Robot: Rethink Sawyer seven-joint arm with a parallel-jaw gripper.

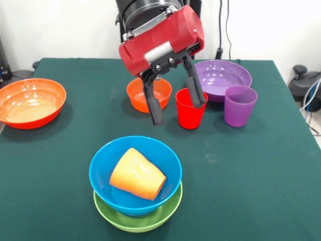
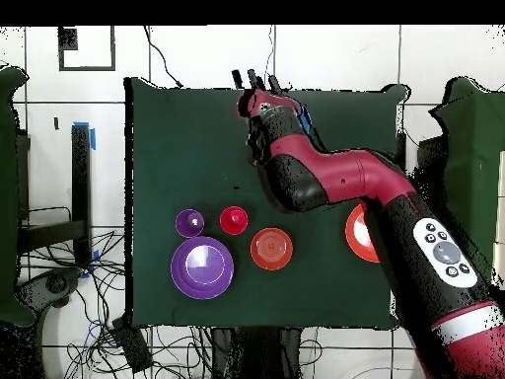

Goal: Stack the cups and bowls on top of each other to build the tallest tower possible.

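Note:
The tower stands at the near table edge: a light blue bowl nested in a lime green bowl, with the orange cup lying on its side inside the blue bowl. My gripper is open and empty, hanging high above the table. One finger is in front of the small orange bowl. The other overlaps the rim of the upright red cup. The purple cup stands right of the red cup, in front of the wide purple bowl. The dark blue bowl is hidden.
The wide orange-red bowl sits at the left edge of the green table. In the overhead view the arm covers the tower and part of the orange-red bowl; the purple bowl, purple cup and red cup show.

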